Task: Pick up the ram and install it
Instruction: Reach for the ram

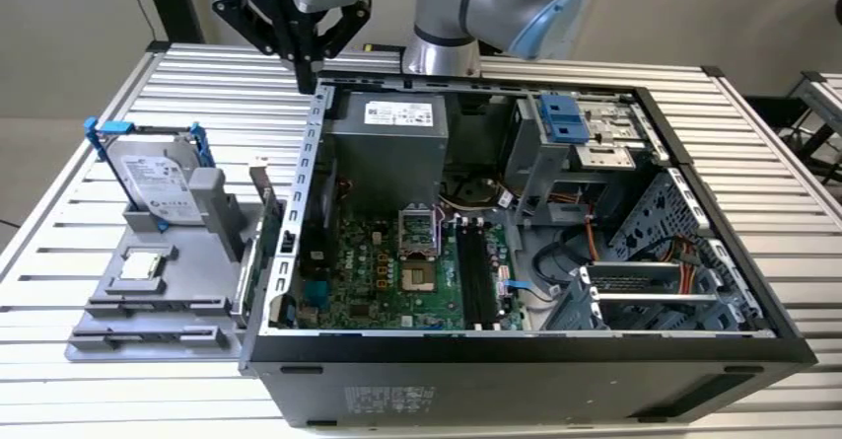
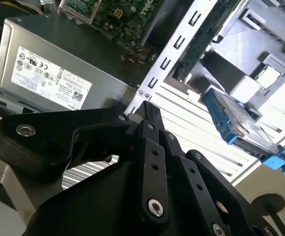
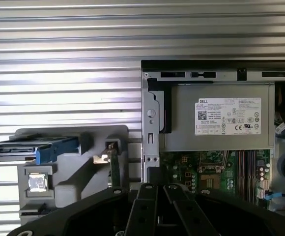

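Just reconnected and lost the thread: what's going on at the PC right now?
The arm's gripper hangs shut and empty above the back corner of the open computer case, on the exterior view's left. An expansion card stands on edge in the grey holder beside the case.

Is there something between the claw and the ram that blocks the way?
Can't tell: the ram can't be made out. The claw hangs above the case corner; an expansion card stands on edge in the gray holder, beside the case wall.
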Controlling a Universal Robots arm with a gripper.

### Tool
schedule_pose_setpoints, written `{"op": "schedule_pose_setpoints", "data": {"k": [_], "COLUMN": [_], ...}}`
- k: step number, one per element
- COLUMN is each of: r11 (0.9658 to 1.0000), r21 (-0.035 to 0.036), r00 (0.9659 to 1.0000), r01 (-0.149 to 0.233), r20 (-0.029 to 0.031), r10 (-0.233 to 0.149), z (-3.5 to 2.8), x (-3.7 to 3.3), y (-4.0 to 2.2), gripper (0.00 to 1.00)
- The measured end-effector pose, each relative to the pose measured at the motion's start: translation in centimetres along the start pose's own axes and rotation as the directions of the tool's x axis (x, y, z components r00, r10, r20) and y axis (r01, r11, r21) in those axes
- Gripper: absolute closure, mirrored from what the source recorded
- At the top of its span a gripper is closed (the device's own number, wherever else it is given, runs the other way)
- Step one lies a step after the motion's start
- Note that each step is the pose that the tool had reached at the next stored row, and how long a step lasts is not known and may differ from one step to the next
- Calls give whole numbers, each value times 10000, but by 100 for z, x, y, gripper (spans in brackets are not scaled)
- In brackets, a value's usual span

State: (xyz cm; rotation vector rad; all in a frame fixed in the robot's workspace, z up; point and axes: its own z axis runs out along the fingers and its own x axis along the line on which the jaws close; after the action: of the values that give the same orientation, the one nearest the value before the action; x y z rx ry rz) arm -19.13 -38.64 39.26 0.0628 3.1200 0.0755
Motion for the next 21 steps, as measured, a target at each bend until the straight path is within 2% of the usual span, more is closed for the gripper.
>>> {"op": "schedule_pose_setpoints", "data": {"k": [11,21], "r11": [10000,10000], "r21": [0,-1], "r00": [10000,10000], "r01": [1,0], "r20": [8,19], "r10": [-1,0], "z": [-6,-13], "x": [307,629], "y": [-12,-25], "gripper": [100,100]}}
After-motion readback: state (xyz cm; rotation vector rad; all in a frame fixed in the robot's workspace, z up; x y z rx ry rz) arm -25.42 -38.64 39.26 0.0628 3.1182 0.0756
